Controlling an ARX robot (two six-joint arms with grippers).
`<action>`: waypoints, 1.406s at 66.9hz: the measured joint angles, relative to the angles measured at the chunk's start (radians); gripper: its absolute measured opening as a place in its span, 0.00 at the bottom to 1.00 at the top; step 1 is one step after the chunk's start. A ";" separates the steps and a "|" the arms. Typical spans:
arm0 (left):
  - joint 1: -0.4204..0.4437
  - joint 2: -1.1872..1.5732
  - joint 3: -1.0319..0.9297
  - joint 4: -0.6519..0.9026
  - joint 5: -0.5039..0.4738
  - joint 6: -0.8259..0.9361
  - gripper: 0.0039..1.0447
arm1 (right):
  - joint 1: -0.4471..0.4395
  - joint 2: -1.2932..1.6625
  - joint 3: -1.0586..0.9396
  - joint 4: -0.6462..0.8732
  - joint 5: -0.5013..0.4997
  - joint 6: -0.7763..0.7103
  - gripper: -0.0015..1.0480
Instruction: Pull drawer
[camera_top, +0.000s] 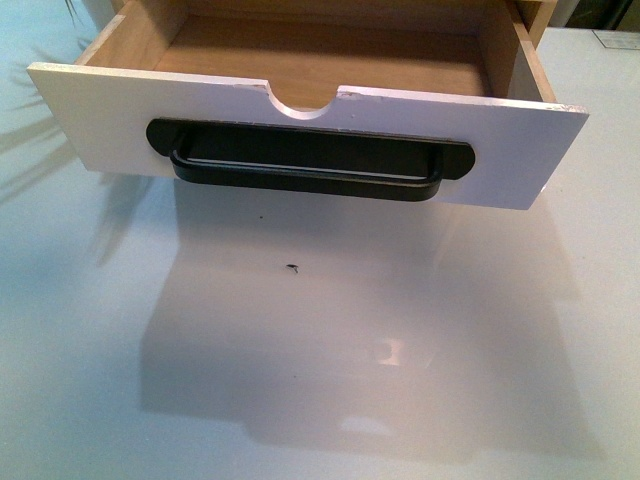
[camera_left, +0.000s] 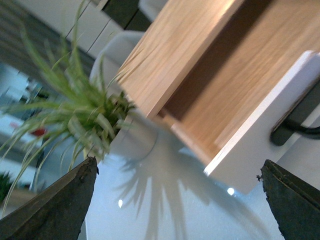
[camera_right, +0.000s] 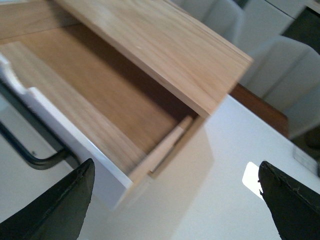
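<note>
The drawer (camera_top: 500, 150) stands pulled far out over the white table, its white front toward me, and its light-wood inside (camera_top: 330, 55) is bare. A long black bar handle (camera_top: 305, 170) on a black oval plate runs under the half-round top notch (camera_top: 305, 105). Neither arm shows in the front view. My left gripper (camera_left: 177, 192) is open, off the drawer's left corner (camera_left: 235, 165), holding nothing. My right gripper (camera_right: 175, 192) is open too, off the drawer's right corner (camera_right: 122, 182), with only table between its fingers (camera_right: 287, 200).
A green spiky plant (camera_left: 75, 112) in a white pot stands left of the light-wood cabinet (camera_left: 170, 55). White chairs (camera_right: 290, 75) stand beyond the table's far edge. The glossy white table (camera_top: 320, 380) stretches in front of the drawer, with a small dark speck (camera_top: 292, 266).
</note>
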 joint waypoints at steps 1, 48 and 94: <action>0.018 -0.030 -0.021 0.000 -0.009 -0.026 0.93 | -0.005 -0.030 -0.014 -0.002 0.017 0.021 0.92; 0.198 -0.486 -0.265 -0.041 -0.129 -0.805 0.42 | -0.050 -0.492 -0.283 -0.009 0.270 0.413 0.41; 0.064 -0.752 -0.307 -0.266 -0.261 -0.820 0.02 | -0.189 -0.747 -0.398 -0.164 0.135 0.417 0.02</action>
